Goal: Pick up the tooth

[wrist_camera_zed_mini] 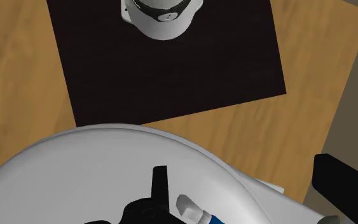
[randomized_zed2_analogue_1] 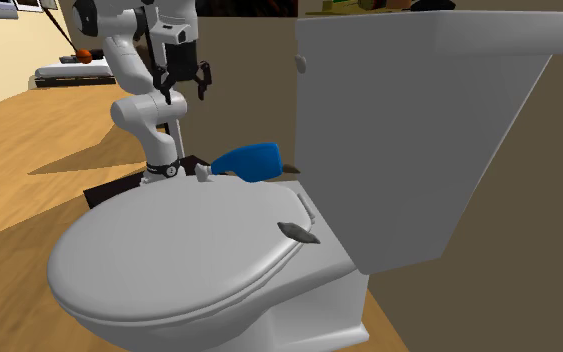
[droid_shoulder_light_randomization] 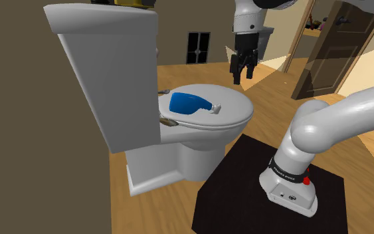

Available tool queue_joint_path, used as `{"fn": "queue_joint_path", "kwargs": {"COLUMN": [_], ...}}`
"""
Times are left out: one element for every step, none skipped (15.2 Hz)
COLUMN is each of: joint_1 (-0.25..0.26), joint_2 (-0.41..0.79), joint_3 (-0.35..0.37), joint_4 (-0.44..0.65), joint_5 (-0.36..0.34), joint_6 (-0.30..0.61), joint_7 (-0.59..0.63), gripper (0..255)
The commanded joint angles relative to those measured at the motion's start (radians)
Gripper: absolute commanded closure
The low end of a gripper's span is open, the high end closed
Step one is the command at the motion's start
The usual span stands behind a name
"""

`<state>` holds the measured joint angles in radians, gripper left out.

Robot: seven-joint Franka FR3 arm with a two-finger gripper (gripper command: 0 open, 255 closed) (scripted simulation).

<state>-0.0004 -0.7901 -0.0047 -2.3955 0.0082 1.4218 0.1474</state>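
In the shoulder view we are observing the blue tube (droid_shoulder_light_randomization: 190, 104) lying on its side on the closed toilet lid (droid_shoulder_light_randomization: 235, 119), with its white cap (droid_shoulder_light_randomization: 215, 109) pointing toward that view's right. The gripper (droid_shoulder_light_randomization: 242, 73) is hanging above the lid, up and to the right of the tube and well apart from it, with its jaws standing open and holding nothing. A small brownish object (droid_shoulder_light_randomization: 170, 122) is sitting at the lid's hinge, too small for us to identify. The arm's upper links are running off the top edge, and its base is covering part of the black stand (droid_shoulder_light_randomization: 238, 179). In the second exterior view we are looking across the lid (randomized_zed2_analogue_1: 169, 250). The tube (randomized_zed2_analogue_1: 251, 162) is lying toward its far side, near the tank (randomized_zed2_analogue_1: 419, 130), with the cap (randomized_zed2_analogue_1: 204, 172) turned toward the arm. The gripper (randomized_zed2_analogue_1: 184, 88) is overlapping the white arm behind it, so we are finding its outline hard to separate there. The small object (randomized_zed2_analogue_1: 299, 232) is resting by the hinge. In the wrist view the fingers (wrist_camera_zed_mini: 160, 184) are standing wide apart. The cap (wrist_camera_zed_mini: 187, 205) is showing between them, close to one finger and unclasped, while the tube's blue body is being cut off at the frame's edge. Beyond the lid (wrist_camera_zed_mini: 75, 172), the stand (wrist_camera_zed_mini: 165, 70) is carrying the arm's base, which is also cut off.
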Motion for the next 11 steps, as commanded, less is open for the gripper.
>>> {"fn": "queue_joint_path", "kwargs": {"joint_1": [0.0,0.008,0.015,0.023,0.031,0.038,0.046,0.053,0.06,0.067,0.073], "joint_2": [0.0,0.023,0.046,0.071,0.097,0.123,0.151,0.179,0.208,0.237,0.268], "joint_3": [0.0,0.007,0.015,0.023,0.03,0.038,0.045,0.053,0.061,0.069,0.077], "joint_4": [0.0,-0.006,-0.011,-0.014,-0.016,-0.017,-0.017,-0.015,-0.012,-0.008,-0.003], "joint_5": [0.0,0.007,0.013,0.019,0.025,0.031,0.036,0.041,0.045,0.049,0.053], "joint_6": [0.0,0.034,0.067,0.1,0.133,0.165,0.197,0.228,0.259,0.29,0.319], "joint_7": [0.0,-0.001,-0.002,-0.003,-0.004,-0.005,-0.006,-0.007,-0.008,-0.009,-0.01], "gripper": [0,0,0,0,0,0,0,0,0,0,0]}}
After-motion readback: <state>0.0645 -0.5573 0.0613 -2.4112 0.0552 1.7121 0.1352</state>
